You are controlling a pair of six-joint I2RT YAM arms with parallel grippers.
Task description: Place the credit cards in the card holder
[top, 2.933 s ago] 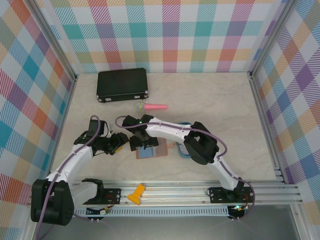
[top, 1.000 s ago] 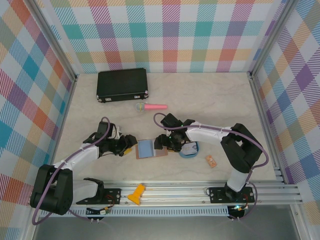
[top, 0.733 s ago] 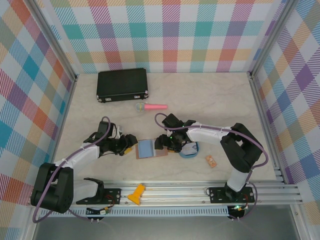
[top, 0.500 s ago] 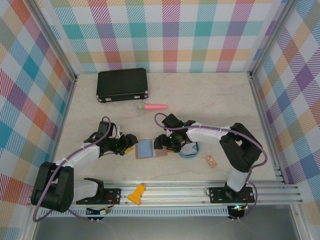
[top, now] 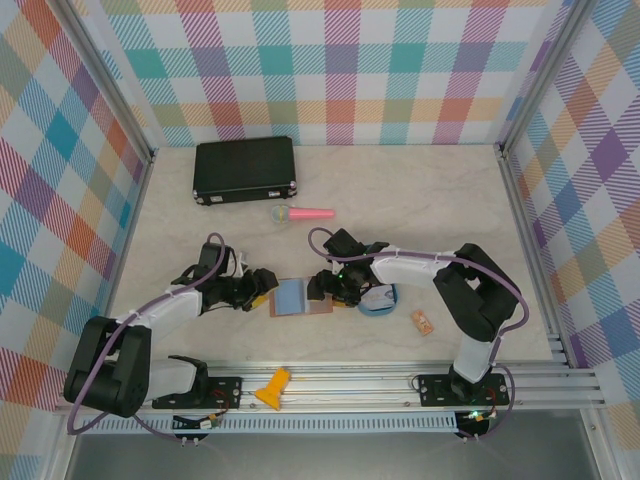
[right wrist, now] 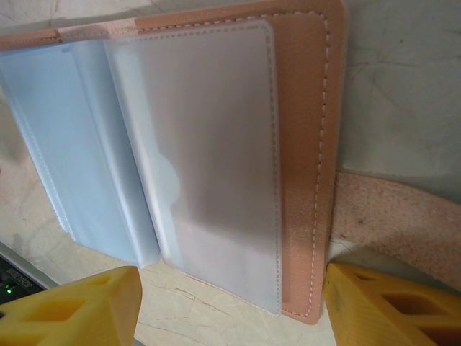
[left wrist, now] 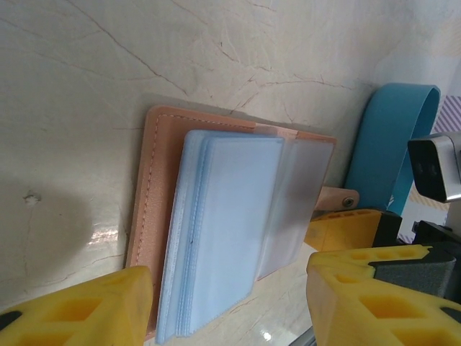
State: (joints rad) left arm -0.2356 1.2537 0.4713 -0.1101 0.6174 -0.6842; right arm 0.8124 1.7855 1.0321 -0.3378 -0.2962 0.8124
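The card holder [top: 301,297] lies open on the table, pink leather outside with pale blue and clear sleeves fanned on top [left wrist: 223,216] [right wrist: 194,144]. Its strap [right wrist: 400,213] sticks out on the right. My left gripper [top: 259,288] is low at the holder's left edge, open, with nothing between its yellow fingertips [left wrist: 75,306]. My right gripper [top: 324,286] stands at the holder's right edge, also open and empty, one fingertip [right wrist: 392,306] beside the strap. The credit cards are in the blue tray.
A blue oval tray [top: 380,298] [left wrist: 389,140] sits just right of the holder, partly under the right arm. A small orange tag [top: 421,322] lies further right. A black case [top: 245,170] and a pink stick-shaped object [top: 303,213] lie at the back.
Since the earliest frame my right arm has swung back from over the holder to its right edge, and the left gripper has come down beside it. Over the last second almost nothing moves.
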